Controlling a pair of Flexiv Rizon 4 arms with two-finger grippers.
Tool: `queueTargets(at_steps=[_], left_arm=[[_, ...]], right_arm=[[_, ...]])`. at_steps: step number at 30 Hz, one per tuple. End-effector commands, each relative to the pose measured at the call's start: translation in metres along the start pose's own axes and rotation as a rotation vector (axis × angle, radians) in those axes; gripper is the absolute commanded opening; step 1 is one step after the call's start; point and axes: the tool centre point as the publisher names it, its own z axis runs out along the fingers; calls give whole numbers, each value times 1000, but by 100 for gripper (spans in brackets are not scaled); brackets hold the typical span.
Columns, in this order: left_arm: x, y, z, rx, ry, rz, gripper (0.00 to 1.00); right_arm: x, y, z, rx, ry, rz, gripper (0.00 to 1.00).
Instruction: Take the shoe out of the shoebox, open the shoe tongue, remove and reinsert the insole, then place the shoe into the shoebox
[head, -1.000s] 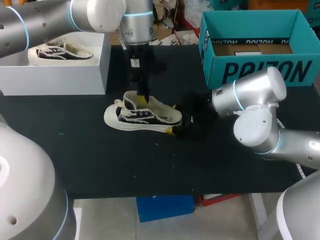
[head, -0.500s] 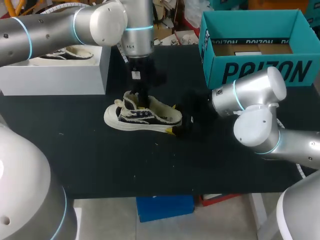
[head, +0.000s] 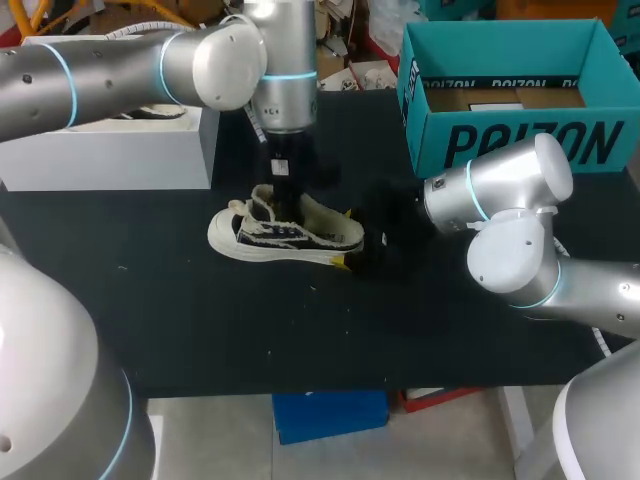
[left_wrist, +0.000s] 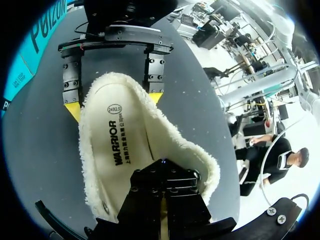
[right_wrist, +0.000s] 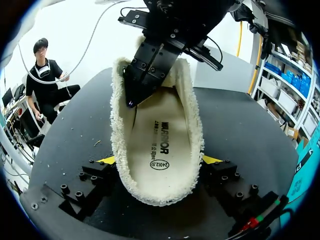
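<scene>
On the black table (head: 200, 320), midway between its near and far edges, a black-and-cream low-top shoe with fleece lining (head: 285, 232) sits on its sole, toe toward the table's left edge. The right gripper (right_wrist: 160, 161) clamps its heel, one yellow-tipped finger against each side. The left gripper (head: 283, 203) reaches down at a slant into the shoe's opening, black fingers drawn together, tips at the printed cream insole (right_wrist: 162, 145) beside the fleece wall; whether they pinch anything cannot be told. At the far left corner a white box (head: 110, 150) holds a second shoe (head: 150, 108), partly hidden by the left arm (head: 120, 70). At the far right corner stands an open teal cardboard shoebox (head: 520, 140).
</scene>
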Motion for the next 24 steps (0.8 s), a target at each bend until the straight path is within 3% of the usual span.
queueTargets(at_steps=[1, 8, 24], left_arm=[[-2, -1, 7, -20, -4, -10, 0], [-1, -1, 11, -54, -44, -39, 0], [-1, 1, 21, -50, -67, -68, 0]], right_arm=[[0, 0, 2, 4, -1, 2, 0], [0, 0, 2, 4, -1, 2, 0], [0, 0, 2, 4, -1, 2, 0]])
